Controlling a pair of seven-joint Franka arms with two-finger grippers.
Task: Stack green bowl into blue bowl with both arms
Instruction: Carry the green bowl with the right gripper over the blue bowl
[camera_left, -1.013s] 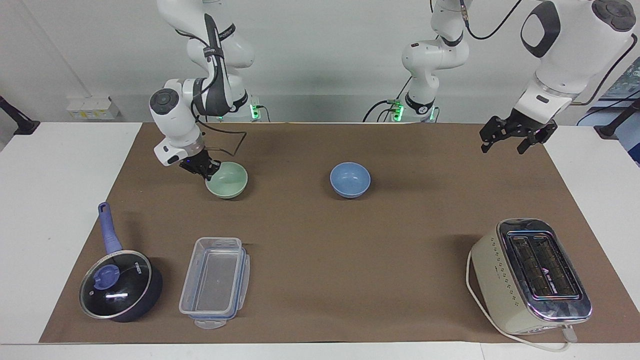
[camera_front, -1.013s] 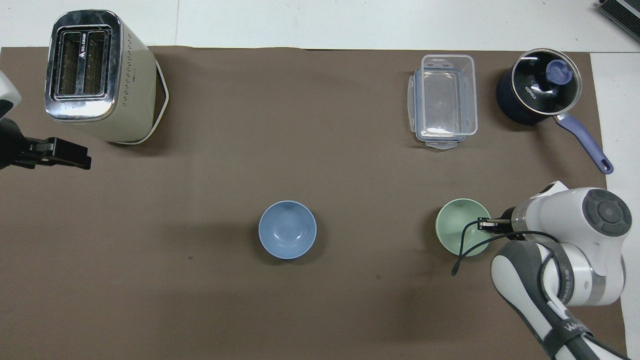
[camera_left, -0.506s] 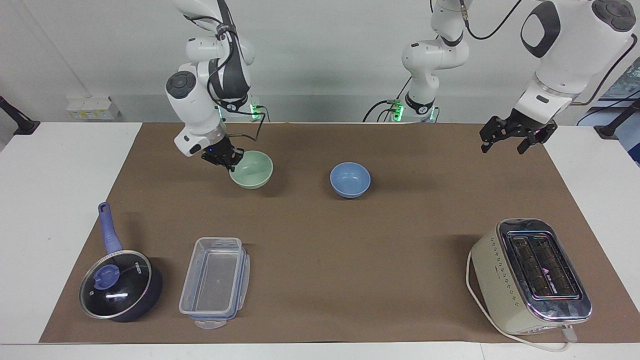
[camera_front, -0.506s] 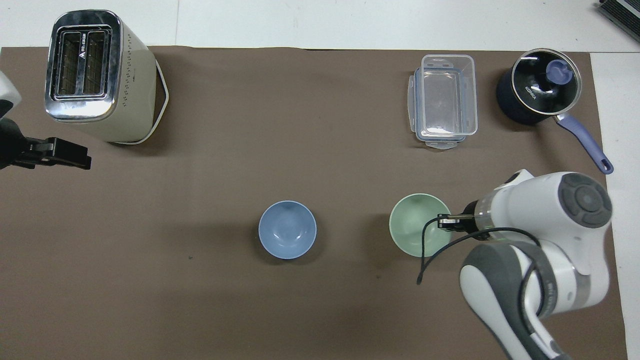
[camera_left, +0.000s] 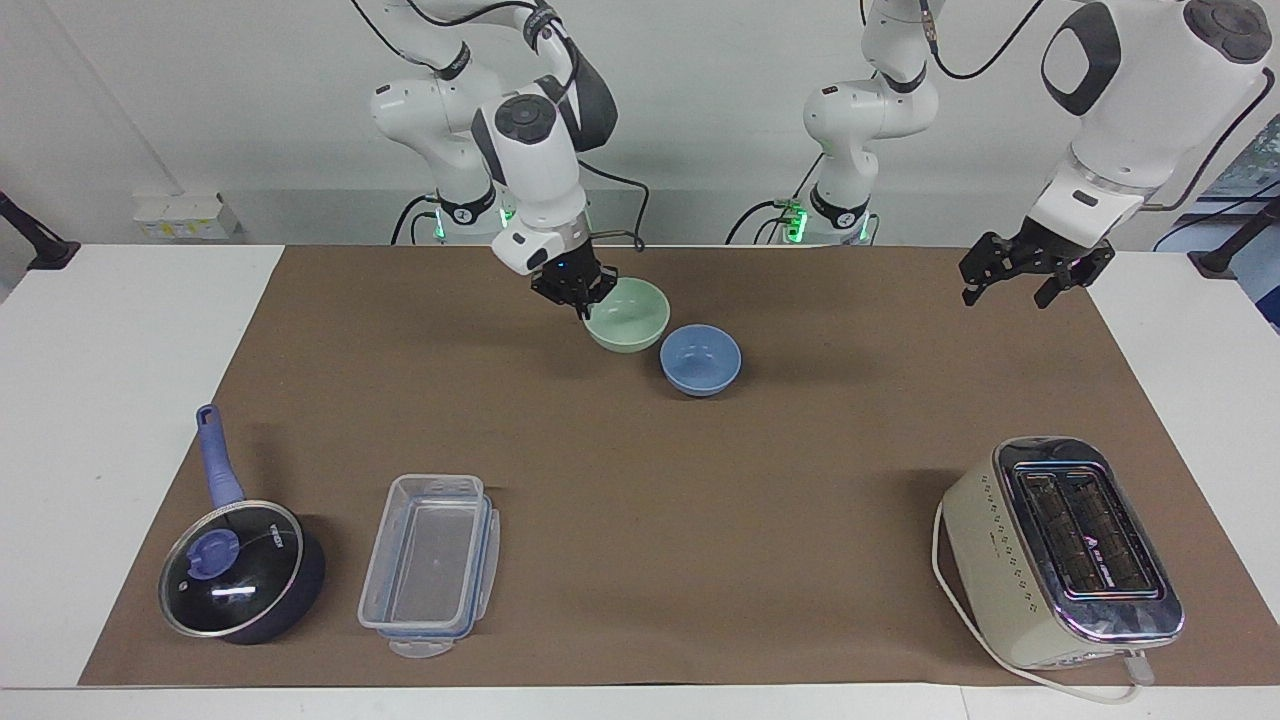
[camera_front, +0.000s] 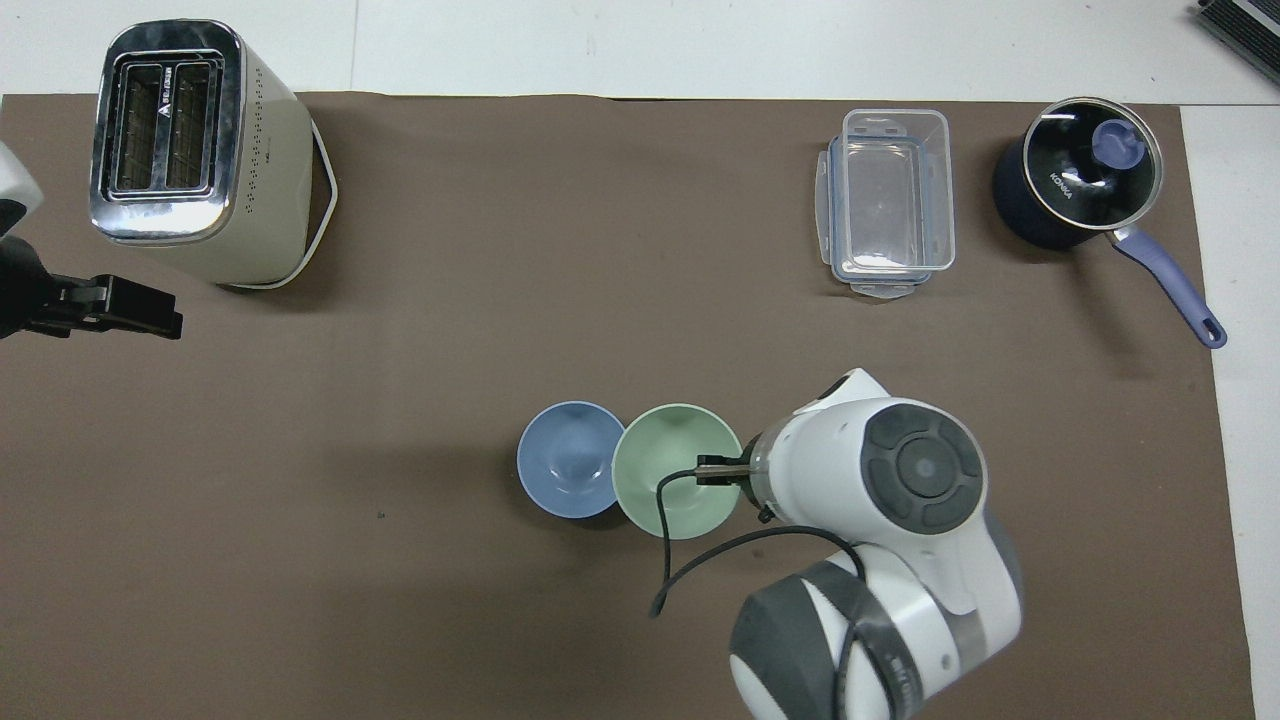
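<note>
Brown matting (camera_left: 640, 480) covers most of the white desk (camera_left: 120, 400), with a pale wall at my back.

My right gripper (camera_left: 578, 296) is clenched on the rim of the green bowl (camera_left: 630, 318), at the side toward my right arm's end. The bowl is lifted clear of the mat and roughly level. In the overhead view its rim (camera_front: 677, 470) sits right against the blue bowl's, not yet over it.

Blue bowl (camera_left: 700, 358) rests upright on the mat near the middle of the desk, mouth up, nothing in it.

My left gripper (camera_left: 1035, 268) waits in the air over the mat's edge at my left arm's end, jaws released and spread, holding nothing.

Other items, all farther from me than the bowls: cream toaster (camera_left: 1060, 555) toward my left arm's end; clear plastic container (camera_left: 430, 565) and, beside it, a dark blue lidded saucepan (camera_left: 240, 570) toward my right arm's end. All well apart from the bowls.
</note>
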